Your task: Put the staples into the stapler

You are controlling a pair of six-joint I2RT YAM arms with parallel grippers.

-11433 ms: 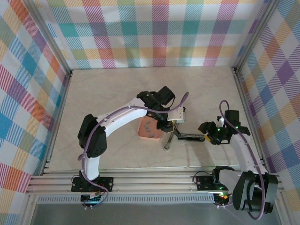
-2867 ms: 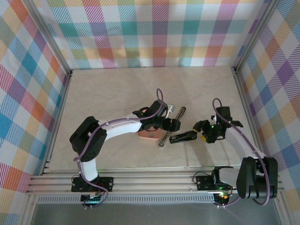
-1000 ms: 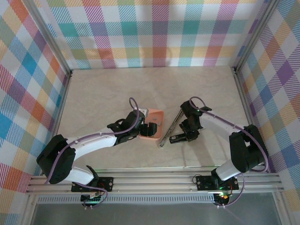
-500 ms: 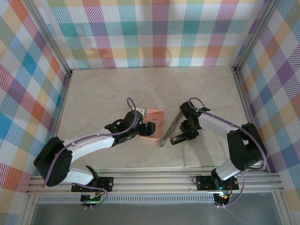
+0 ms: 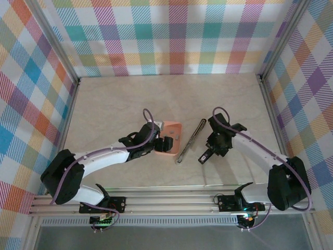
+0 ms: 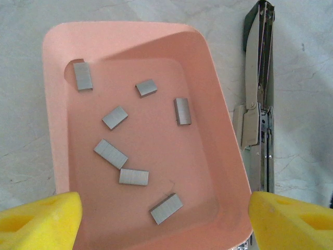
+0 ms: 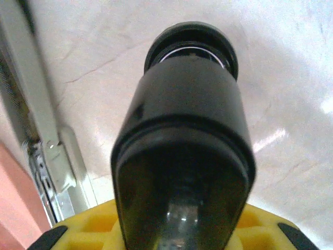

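Nearby, tray rim (image 6: 216, 104) between staples (image 6: 110, 153), stapler (image 6: 258, 78).

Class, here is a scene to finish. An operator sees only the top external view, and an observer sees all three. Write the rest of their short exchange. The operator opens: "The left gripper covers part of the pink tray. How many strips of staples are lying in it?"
Observer: Seven strips of staples lie flat and scattered on the floor of the pink tray.
Operator: Is the left gripper holding one of them?
Observer: No. The left gripper is wide open over the tray's near end, with nothing held.
Operator: And what about the right gripper?
Observer: The right gripper has its yellow pads closed on a separate black object, which points down towards the table.
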